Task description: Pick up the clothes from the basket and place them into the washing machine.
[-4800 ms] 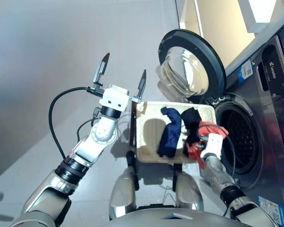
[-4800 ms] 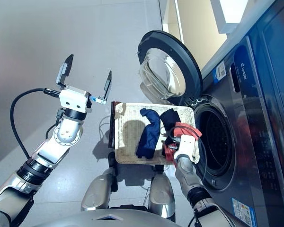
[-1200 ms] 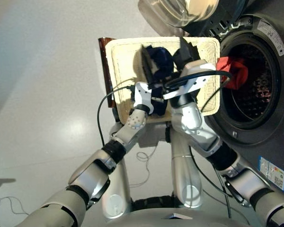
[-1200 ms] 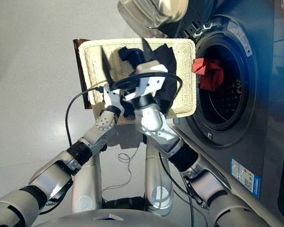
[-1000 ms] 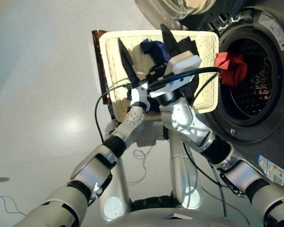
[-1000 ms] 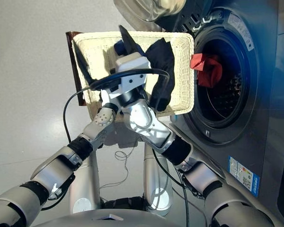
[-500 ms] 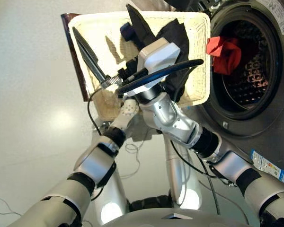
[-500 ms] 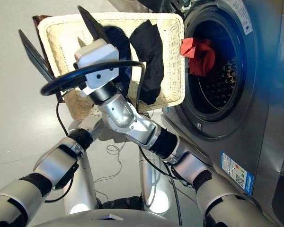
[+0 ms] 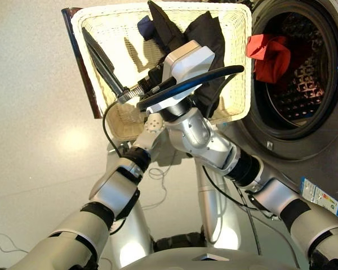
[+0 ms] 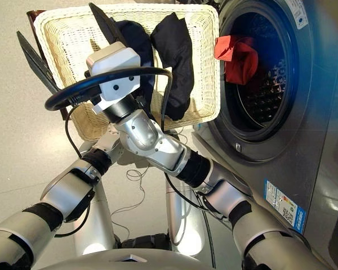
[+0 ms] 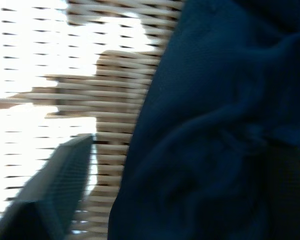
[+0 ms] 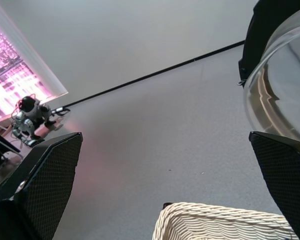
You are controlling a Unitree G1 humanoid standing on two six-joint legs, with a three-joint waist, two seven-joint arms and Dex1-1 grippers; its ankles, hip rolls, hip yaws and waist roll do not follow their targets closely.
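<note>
Both arms shifted slightly; left pincer (image 11: 155,190) seemingly over navy garment (image 11: 215,125).

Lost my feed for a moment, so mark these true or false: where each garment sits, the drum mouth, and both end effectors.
1. The coral-red fabric garment sits in the round drum mouth of the dark grey front-loading washing machine. True.
2. The black fabric garment is already in the drum. False: it lies in the cream-white woven wicker basket.
3. The navy blue fabric garment lies in the basket. True.
4. The right end effector is shut on cloth. False: it is open and holds nothing.
5. The left end effector is open over the basket. True.
6. The drum mouth is covered by the door. False: it stands open.
</note>
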